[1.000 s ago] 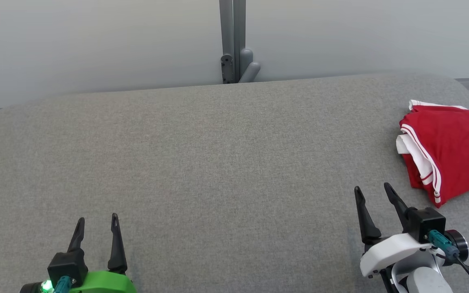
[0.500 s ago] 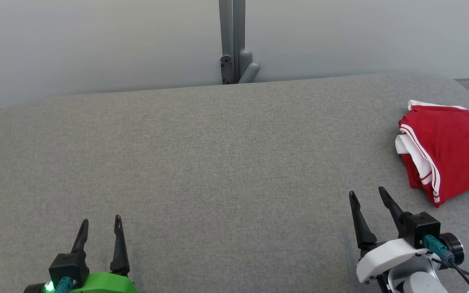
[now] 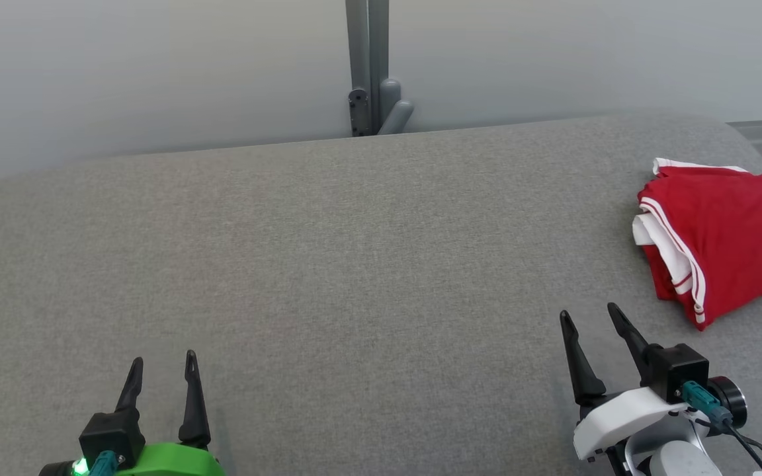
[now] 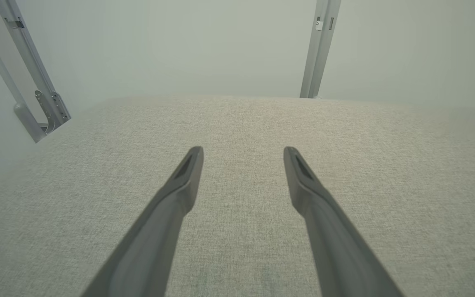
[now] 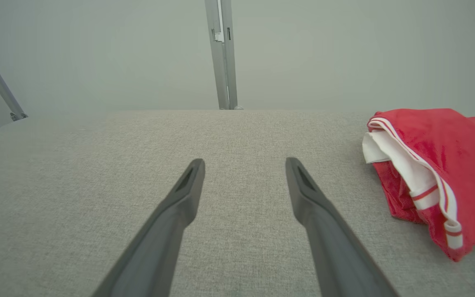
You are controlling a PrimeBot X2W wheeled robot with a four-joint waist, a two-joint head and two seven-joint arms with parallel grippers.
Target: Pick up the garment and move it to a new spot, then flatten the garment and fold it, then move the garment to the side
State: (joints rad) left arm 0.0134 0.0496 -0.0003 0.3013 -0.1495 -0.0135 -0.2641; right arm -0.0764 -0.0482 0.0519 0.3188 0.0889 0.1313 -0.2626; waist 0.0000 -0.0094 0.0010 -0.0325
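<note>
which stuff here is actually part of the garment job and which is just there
Part of the job:
- red garment with white trim, bunched at the surface's right side, not held
- left gripper, open and empty
- right gripper, open and empty, nearer the garment

Just there:
- grey fabric surface, only the support
- metal post with bracket
- pale wall

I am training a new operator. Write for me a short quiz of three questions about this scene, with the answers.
1. Where on the grey surface does the red garment lie? A) robot's left B) middle C) robot's right
2. Fill in: the left pincer and the right pincer both stand ____.
3. True or false: the right pincer touches the garment.
Key: 1 C; 2 open; 3 false.
</note>
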